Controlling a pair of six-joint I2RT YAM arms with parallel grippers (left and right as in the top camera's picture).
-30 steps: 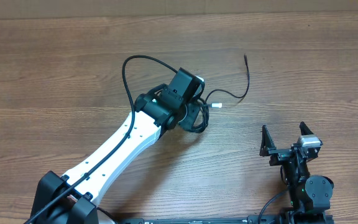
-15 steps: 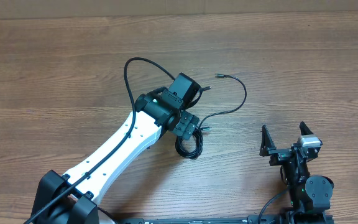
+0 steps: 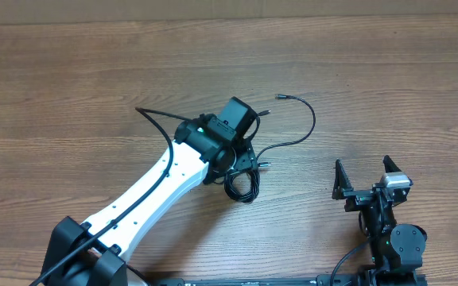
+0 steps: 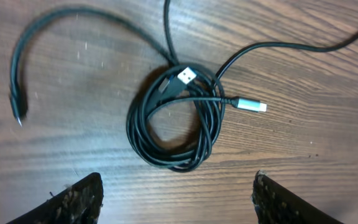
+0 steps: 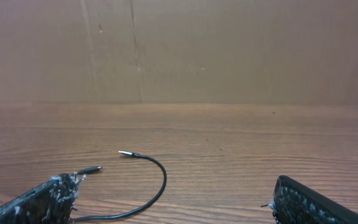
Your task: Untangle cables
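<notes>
Though overhead half-hides them, my wrist view shows cables (image 4: pixel 209 130) coiled at 12 o'clock of my wide left pincer (image 4: pixel 176 190).

My left gripper (image 4: pixel 179 208) above the middle of the table (image 3: pixel 70 79), coiled cables (image 4: pixel 173 124) lying on the table just below it, one loose end (image 3: pixel 309 121) curving off to the coil's right, my right gripper (image 3: pixel 364 176) well apart, near the front right

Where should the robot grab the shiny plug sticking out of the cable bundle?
Probably just behind the silver tip of the plug, coming straight down. It lies flat, poking sideways out of the coil, so the left fingers can pinch its long sides without catching loops.
</notes>
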